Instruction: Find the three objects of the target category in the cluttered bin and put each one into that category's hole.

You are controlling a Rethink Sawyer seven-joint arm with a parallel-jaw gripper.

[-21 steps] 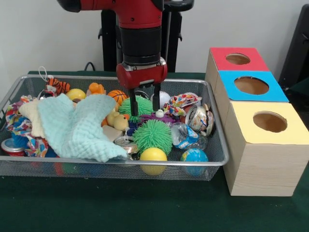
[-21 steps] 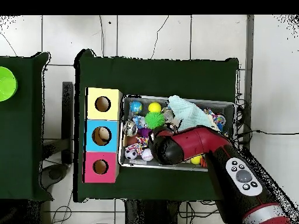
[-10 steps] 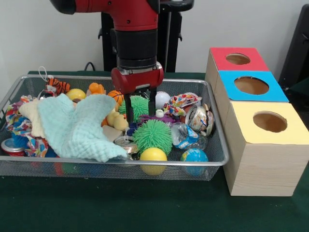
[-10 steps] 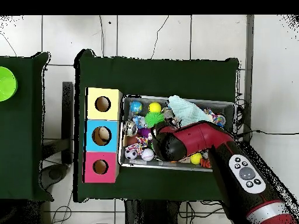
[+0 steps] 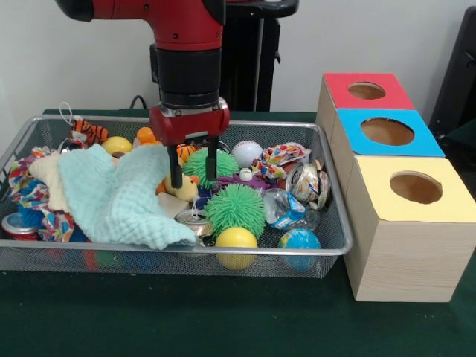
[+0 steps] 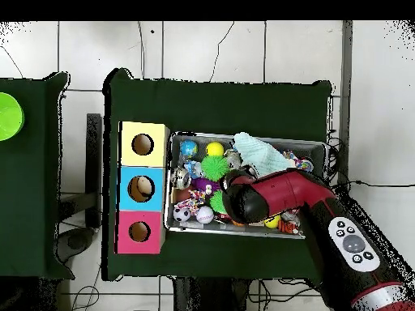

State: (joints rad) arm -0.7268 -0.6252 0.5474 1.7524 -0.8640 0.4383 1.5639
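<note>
End effector open over yellow duck, duck partly hidden by cloth

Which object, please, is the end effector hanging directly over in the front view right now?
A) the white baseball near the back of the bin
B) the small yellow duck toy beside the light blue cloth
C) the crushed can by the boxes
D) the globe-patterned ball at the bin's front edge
B: the open end effector has its fingers either side of the yellow duck toy, next to the light blue cloth.
</note>
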